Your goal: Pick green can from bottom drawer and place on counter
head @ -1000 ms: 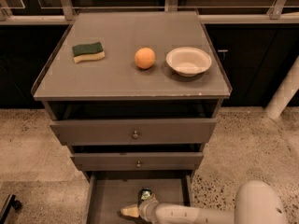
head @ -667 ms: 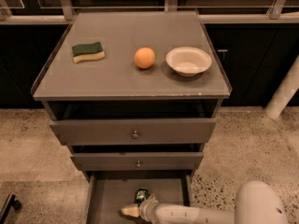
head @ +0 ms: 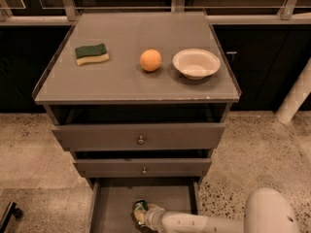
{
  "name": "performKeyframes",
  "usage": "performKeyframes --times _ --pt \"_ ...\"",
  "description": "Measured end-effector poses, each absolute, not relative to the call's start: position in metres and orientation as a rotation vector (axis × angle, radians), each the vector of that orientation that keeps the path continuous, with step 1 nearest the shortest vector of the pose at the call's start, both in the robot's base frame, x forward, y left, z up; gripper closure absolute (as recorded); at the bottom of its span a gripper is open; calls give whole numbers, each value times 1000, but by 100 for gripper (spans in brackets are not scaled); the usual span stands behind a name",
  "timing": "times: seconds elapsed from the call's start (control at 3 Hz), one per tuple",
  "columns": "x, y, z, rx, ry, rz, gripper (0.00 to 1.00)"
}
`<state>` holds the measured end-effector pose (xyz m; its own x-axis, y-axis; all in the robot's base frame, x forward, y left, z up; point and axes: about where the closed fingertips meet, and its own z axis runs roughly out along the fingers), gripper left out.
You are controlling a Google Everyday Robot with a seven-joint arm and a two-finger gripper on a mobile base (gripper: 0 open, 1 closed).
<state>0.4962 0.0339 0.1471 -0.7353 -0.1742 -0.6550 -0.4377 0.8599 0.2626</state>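
One shiny green can [head: 140, 206], gripper [head: 140, 217] just beside

Lab-like room: speckled floor [head: 262, 144], grey drawer cabinet [head: 97, 137]; gripper [head: 142, 216] in bottom drawer [head: 116, 203].

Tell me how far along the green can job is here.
Done: the bottom drawer is pulled open. In hand: the gripper is down inside it, right at the green can; a firm grasp cannot be confirmed. Left: lifting the can out and setting it on the counter, which holds a sponge, an orange and a white bowl, no can.
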Motion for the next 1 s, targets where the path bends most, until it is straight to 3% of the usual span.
performKeyframes --times 0.67,1.0 --pt "496 34 147 -442 2386 536 92" --pt "496 34 147 -442 2386 536 100"
